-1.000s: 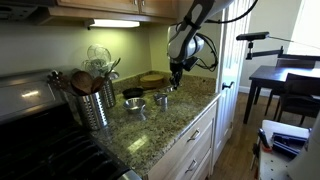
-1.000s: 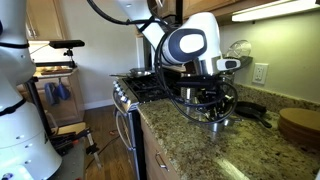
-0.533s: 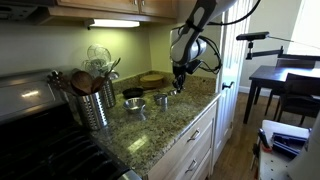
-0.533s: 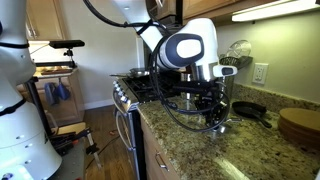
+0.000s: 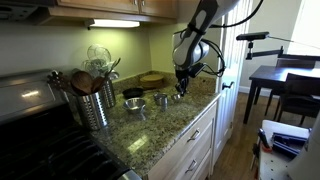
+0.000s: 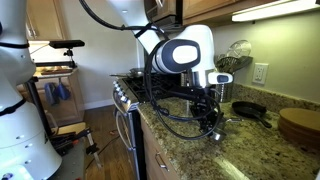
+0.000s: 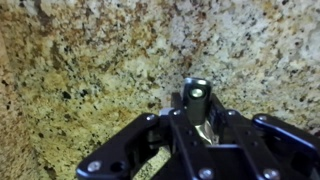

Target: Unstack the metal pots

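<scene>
Two small shiny metal pots [image 5: 135, 104] [image 5: 160, 100] sit apart on the granite counter in an exterior view. My gripper [image 5: 180, 93] hangs low over the counter just to their right; it also shows in an exterior view [image 6: 214, 128]. In the wrist view the gripper [image 7: 195, 120] is shut, with a thin shiny metal piece, seemingly the handle [image 7: 196, 97] of a small metal pot, pinched between the fingers. The rest of that pot is hidden under the fingers.
A ribbed steel canister of wooden spoons [image 5: 96, 106] and a wire whisk [image 5: 98, 57] stand beside the stove [image 5: 40, 150]. A black pan [image 5: 133, 93] and a round wooden board [image 5: 153, 78] lie near the wall. The counter edge [image 5: 190, 115] is close.
My gripper has moved away from the pots toward the counter's end and dropped a little lower. The two pots on the counter have not moved.
</scene>
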